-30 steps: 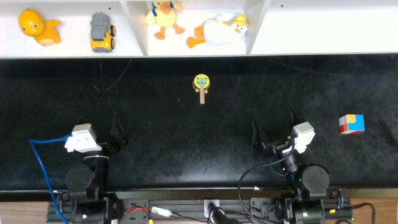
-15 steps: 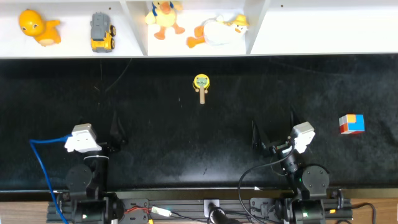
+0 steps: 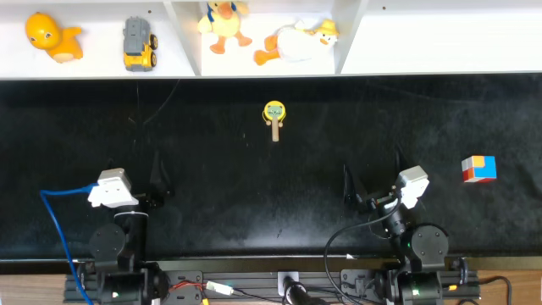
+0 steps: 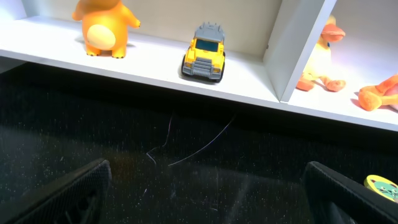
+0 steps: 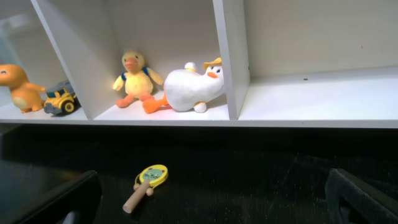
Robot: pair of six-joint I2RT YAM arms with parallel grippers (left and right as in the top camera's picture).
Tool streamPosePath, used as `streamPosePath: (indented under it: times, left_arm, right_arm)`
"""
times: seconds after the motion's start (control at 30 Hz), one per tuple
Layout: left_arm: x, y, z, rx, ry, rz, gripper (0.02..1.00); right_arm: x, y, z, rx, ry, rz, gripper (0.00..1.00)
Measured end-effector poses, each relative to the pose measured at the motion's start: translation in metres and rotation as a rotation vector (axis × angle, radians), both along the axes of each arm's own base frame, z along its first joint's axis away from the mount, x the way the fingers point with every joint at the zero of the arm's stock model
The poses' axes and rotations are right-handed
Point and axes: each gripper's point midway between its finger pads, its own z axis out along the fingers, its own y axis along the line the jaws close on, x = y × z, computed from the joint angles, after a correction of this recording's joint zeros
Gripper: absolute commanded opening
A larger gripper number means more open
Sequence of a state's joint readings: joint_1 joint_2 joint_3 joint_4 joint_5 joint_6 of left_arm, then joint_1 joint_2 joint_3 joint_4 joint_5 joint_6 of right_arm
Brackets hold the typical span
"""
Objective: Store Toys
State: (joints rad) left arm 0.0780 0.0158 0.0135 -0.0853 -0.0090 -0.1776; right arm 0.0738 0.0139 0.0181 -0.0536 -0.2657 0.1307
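Shelf [image 3: 432,51]: white, along the far edge, 3 compartments; orange figure [image 3: 52,37] and yellow truck [image 3: 139,44] in the left 1, plush duck [image 3: 224,24] and white goose [image 3: 296,42] in the middle 1.
Left gripper [image 4: 205,169]: fingers spread wide, nothing between them, well above the black mat [image 3: 212,127] near its own base.
Paddle [image 3: 273,118]: flat on the mat, mid-table, near the shelf, round yellow head toward it, wooden handle toward the arms.
Paddle handling: likely light and stiff; the thin head sits low on the mat, so the handle, pinched across its width, looks the better hold.
Right gripper [image 5: 212,177]: released, fingers wide apart, holding nothing, near its own base.
Cube [image 3: 478,169]: on the mat at the far right, well apart from the paddle.
Cube handling: probably rigid, light and smooth; 2 opposite flat faces suit the fingers, while a pinch on the corners could slip.
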Motion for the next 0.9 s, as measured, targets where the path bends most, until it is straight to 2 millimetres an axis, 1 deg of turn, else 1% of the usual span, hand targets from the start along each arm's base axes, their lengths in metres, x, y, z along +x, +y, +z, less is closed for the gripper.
streamPosePath:
  times: [0.33, 0.57, 0.67, 0.73, 0.8, 0.9]
  left_arm:
    - [0.0, 0.0, 0.0, 0.0, 0.0, 0.0, 0.996]
    - [0.0, 0.0, 0.0, 0.0, 0.0, 0.0, 0.998]
    - [0.0, 0.0, 0.0, 0.0, 0.0, 0.0, 0.998]
    - [0.0, 0.0, 0.0, 0.0, 0.0, 0.0, 0.998]
    - [0.0, 0.0, 0.0, 0.0, 0.0, 0.0, 0.998]
    - [0.0, 0.0, 0.0, 0.0, -0.001, 0.0, 0.996]
  right_arm:
    - [0.0, 0.0, 0.0, 0.0, -0.001, 0.0, 0.993]
    - [-0.001, 0.002, 0.012, 0.036, -0.035, 0.017, 0.993]
    - [-0.003, 0.007, -0.002, 0.072, 0.058, 0.041, 0.998]
    - [-0.006, 0.008, -0.006, 0.092, 0.146, 0.05, 0.998]
    - [-0.007, 0.01, 0.003, 0.099, 0.204, 0.055, 0.998]
    - [-0.006, 0.015, 0.03, 0.094, 0.269, 0.083, 0.993]
